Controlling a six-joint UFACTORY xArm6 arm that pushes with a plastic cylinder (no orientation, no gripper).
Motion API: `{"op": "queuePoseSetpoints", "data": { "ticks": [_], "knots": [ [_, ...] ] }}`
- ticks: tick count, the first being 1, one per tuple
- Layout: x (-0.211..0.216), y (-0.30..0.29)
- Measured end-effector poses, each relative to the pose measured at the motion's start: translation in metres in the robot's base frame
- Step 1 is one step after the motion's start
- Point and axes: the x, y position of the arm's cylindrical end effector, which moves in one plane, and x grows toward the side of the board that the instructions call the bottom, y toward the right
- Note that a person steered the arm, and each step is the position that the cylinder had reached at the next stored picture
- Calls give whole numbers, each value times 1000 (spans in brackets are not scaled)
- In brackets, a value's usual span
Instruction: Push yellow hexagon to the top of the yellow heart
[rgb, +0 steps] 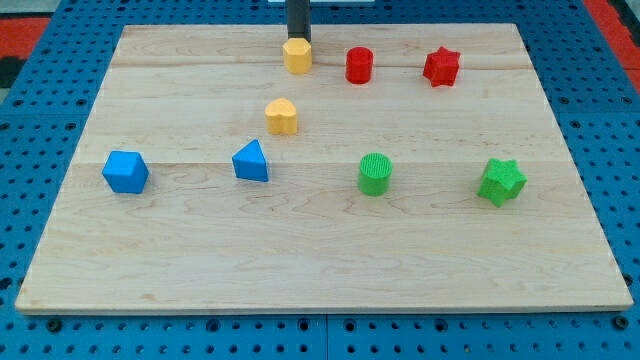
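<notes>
Where the pale wooden board (320, 250) with visible grain lies over a blue perforated base (320, 340), eight small matte plastic blocks rest on it. From the view's left: a blue cube-like block (125, 172), a blue triangular block (251, 161), a yellow heart (282, 116), and a yellow hexagon (297, 55) near the view's top edge, directly above the heart and well apart from it. Further right: a red cylinder (359, 65), a ribbed green cylinder (375, 173), a red star (441, 67) and a green star (501, 181). The dark rod descends upright from the view's top; my tip (299, 40) meets the hexagon's upper edge. The rod carries finger pads, but nothing is grasped.
</notes>
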Motion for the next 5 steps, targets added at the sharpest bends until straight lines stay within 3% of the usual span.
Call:
{"op": "queuePoseSetpoints", "data": {
  "ticks": [2, 3, 5],
  "knots": [
    [31, 2],
    [24, -10],
    [67, -12]
  ]
}}
